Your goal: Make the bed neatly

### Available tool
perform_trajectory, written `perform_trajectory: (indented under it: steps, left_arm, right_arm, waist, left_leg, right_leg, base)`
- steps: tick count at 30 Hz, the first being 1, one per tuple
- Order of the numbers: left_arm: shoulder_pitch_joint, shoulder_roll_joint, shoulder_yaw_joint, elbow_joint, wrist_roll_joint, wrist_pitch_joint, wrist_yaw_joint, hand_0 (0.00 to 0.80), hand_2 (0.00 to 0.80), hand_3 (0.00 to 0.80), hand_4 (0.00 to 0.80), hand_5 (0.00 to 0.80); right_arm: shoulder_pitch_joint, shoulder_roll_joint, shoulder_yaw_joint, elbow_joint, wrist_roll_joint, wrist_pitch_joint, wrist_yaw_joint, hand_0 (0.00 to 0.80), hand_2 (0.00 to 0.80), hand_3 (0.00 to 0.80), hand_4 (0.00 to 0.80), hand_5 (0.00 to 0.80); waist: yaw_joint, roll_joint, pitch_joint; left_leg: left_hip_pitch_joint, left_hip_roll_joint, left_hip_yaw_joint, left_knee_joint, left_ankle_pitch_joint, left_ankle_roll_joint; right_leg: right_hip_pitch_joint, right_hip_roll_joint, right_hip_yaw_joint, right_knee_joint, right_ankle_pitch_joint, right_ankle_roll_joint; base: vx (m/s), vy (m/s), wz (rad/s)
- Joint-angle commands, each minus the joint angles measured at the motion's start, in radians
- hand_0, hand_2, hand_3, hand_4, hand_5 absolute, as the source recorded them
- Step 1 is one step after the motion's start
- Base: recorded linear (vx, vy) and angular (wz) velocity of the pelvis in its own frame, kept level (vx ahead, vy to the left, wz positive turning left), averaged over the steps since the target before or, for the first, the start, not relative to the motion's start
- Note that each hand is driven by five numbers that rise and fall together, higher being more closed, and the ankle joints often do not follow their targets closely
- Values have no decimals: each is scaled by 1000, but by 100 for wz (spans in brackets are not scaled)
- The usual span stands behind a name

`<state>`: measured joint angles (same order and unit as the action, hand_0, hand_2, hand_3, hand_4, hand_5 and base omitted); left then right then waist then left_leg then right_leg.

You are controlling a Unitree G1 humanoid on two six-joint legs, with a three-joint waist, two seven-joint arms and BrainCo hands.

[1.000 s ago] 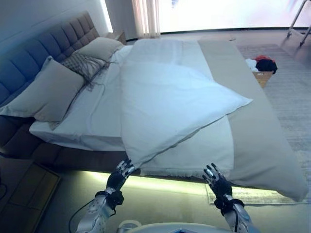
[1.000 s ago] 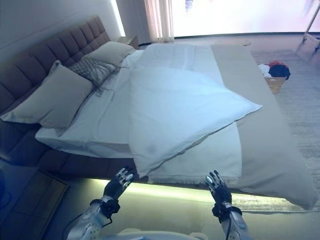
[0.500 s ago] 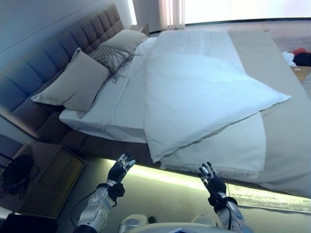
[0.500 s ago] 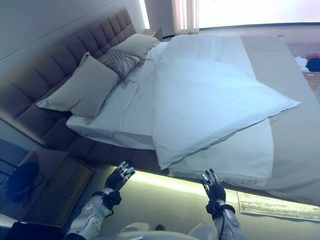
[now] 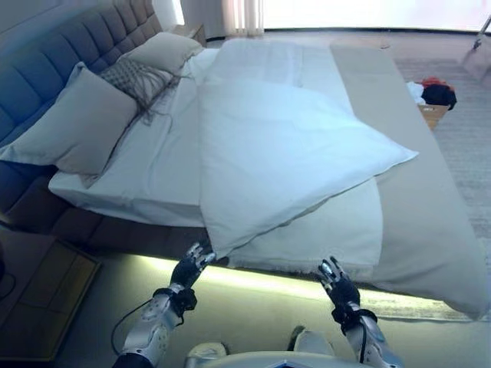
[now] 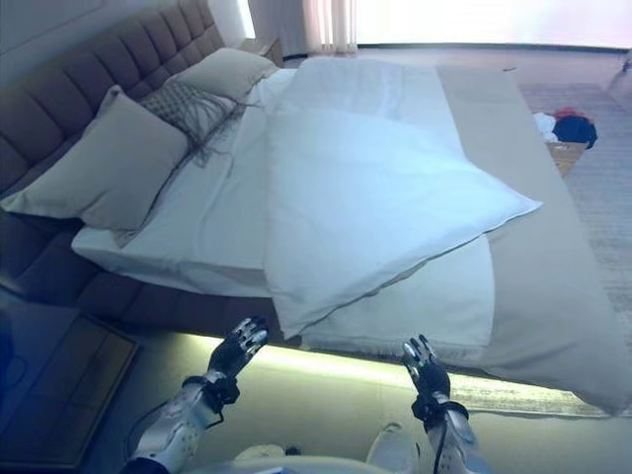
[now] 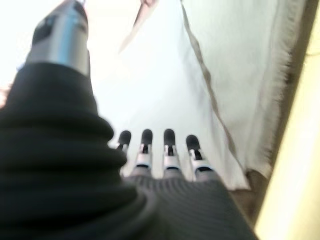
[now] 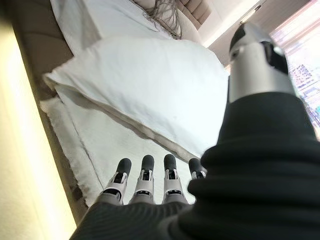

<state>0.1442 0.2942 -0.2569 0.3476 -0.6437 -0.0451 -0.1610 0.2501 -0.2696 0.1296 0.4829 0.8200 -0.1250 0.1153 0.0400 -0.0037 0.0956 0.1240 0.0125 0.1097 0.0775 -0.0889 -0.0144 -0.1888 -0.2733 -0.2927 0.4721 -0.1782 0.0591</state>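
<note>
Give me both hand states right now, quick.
Left hand: open, fingers straight, holding nothing, just below the duvet corner.
Right hand: open, holding nothing, short of the bed edge.

White duvet (image 5: 284, 153) lies crooked across the bed (image 5: 430, 230), folded back diagonally, one corner pointing right. Its near-left corner hangs over the near edge. Two beige pillows (image 5: 77, 126) far left at the headboard.

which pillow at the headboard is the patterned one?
The middle pillow, with a dark criss-cross pattern and fringe. The big pillow nearest the robot and the far pillow are plain beige.
</note>
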Motion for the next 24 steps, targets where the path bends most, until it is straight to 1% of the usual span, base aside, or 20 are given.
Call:
perform_trajectory:
  steps: [1,3,5,6,7,8,9,10,11,12,13,14,15,17,19,21,24]
  left_arm:
    - [14,39,51,-79,-20,-38,-29,0,0,0,0,0]
    - [28,45,47,-107,-16,-54,-35,0,0,0,0,0]
    - [23,38,31,-111,-38,-73,-18,0,0,0,0,0]
    - [22,31,27,-115,-41,-79,-13,0,0,0,0,0]
    - [20,22,19,-119,-39,-84,-4,0,0,0,0,0]
    - [21,16,11,-121,-39,-90,1,0,0,0,0,0]
    - [25,14,2,-125,-41,-98,-2,0,0,0,0,0]
    - [30,11,-3,-127,-39,-105,-7,0,0,0,0,0]
    - [35,10,-5,-131,-37,-113,-15,0,0,0,0,0]
    - [38,12,0,-132,-40,-118,-22,0,0,0,0,0]
    - [41,13,5,-135,-41,-116,-21,0,0,0,0,0]
    - [42,17,10,-136,-44,-112,-24,0,0,0,0,0]
    - [42,20,16,-130,-43,-109,-33,0,0,0,0,0]
    - [43,18,21,-124,-30,-100,-46,0,0,0,0,0]
    - [48,5,24,-112,-17,-92,-54,0,0,0,0,0]
    - [53,-3,27,-105,-7,-84,-60,0,0,0,0,0]
    - [66,-7,35,-92,-8,-83,-72,0,0,0,0,0]
  right_arm:
    - [-29,32,-2,-26,36,-36,31,0,0,0,0,0]
    - [-19,12,5,-40,46,-44,66,0,0,0,0,0]
    - [-28,-9,3,-35,31,-43,61,0,0,0,0,0]
    - [-32,-23,2,-35,35,-40,55,0,0,0,0,0]
    - [-39,-39,1,-34,44,-39,53,0,0,0,0,0]
    - [-42,-49,1,-33,56,-39,59,0,0,0,0,0]
    - [-40,-58,-3,-40,69,-38,66,0,0,0,0,0]
    - [-40,-64,-7,-45,77,-39,70,0,0,0,0,0]
    - [-42,-68,-7,-50,88,-44,75,0,0,0,0,0]
    - [-48,-67,-6,-52,94,-48,76,0,0,0,0,0]
    - [-51,-62,-3,-60,96,-51,61,0,0,0,0,0]
    - [-53,-58,-1,-72,107,-50,37,0,0,0,0,0]
    - [-52,-57,-1,-86,129,-46,12,0,0,0,0,0]
    - [-40,-50,-7,-101,149,-41,-8,0,0,0,0,0]
    - [-22,-42,-14,-114,134,-34,-17,0,0,0,0,0]
    - [-3,-37,-22,-118,120,-30,-6,0,0,0,0,0]
    - [15,-35,-23,-122,106,-26,1,0,0,0,0,0]
  waist:
    - [-1,-83,-6]
    - [-6,-84,-7]
    - [-10,-83,-10]
    - [-9,-82,-10]
    - [-6,-83,-8]
    - [-4,-82,-5]
    - [-4,-83,2]
    - [0,-84,10]
    - [6,-83,20]
    - [12,-80,31]
    - [15,-73,36]
    - [19,-66,36]
    - [24,-57,32]
    - [36,-37,21]
    - [49,-18,7]
    - [55,-4,3]
    - [57,16,2]
  left_leg:
    - [63,-82,29,187,-177,102]
    - [31,-52,29,272,-136,71]
    - [4,-39,23,357,-88,47]
    - [-23,-38,17,432,-51,29]
    - [-65,-39,17,534,-12,12]
    - [-109,-29,20,603,27,-6]
    - [-173,4,24,666,73,-24]
    - [-219,32,22,680,85,-25]
    - [-253,61,20,660,102,-24]
    - [-265,82,22,625,113,-24]
    - [-253,103,29,564,148,-37]
    - [-240,121,30,471,181,-47]
    - [-224,135,23,348,210,-54]
    - [-208,151,-3,134,272,-82]
    - [-212,177,-24,-3,340,-114]
    - [-215,208,-33,-72,388,-134]
    - [-211,234,-37,-120,409,-145]
  right_leg:
    - [30,4,-15,-370,407,129]
    - [46,38,-9,-362,352,105]
    - [68,66,-16,-367,315,74]
    - [84,77,-21,-372,297,56]
    - [102,87,-30,-371,270,34]
    - [122,95,-33,-373,250,15]
    - [143,105,-32,-373,233,-5]
    - [155,109,-30,-373,225,-13]
    - [171,116,-27,-372,213,-20]
    - [188,123,-28,-373,204,-23]
    - [202,136,-27,-374,195,-24]
    - [213,148,-23,-377,187,-23]
    - [224,162,-18,-384,178,-20]
    - [251,185,-9,-399,161,-12]
    - [273,198,-1,-411,147,-6]
    - [291,204,6,-404,121,-10]
    - [302,199,10,-376,89,-13]
  base:
    - [214,-313,19]
    - [193,-337,19]
    - [181,-295,7]
    - [156,-280,-2]
    - [139,-284,-6]
    - [108,-281,-12]
    - [67,-218,-14]
    - [71,-193,-18]
    - [94,-146,-22]
    - [134,-114,-15]
    - [162,-49,-18]
    - [220,20,-14]
    - [262,78,-19]
    - [308,107,-4]
    - [314,89,4]
    - [298,91,-3]
    - [273,91,-12]
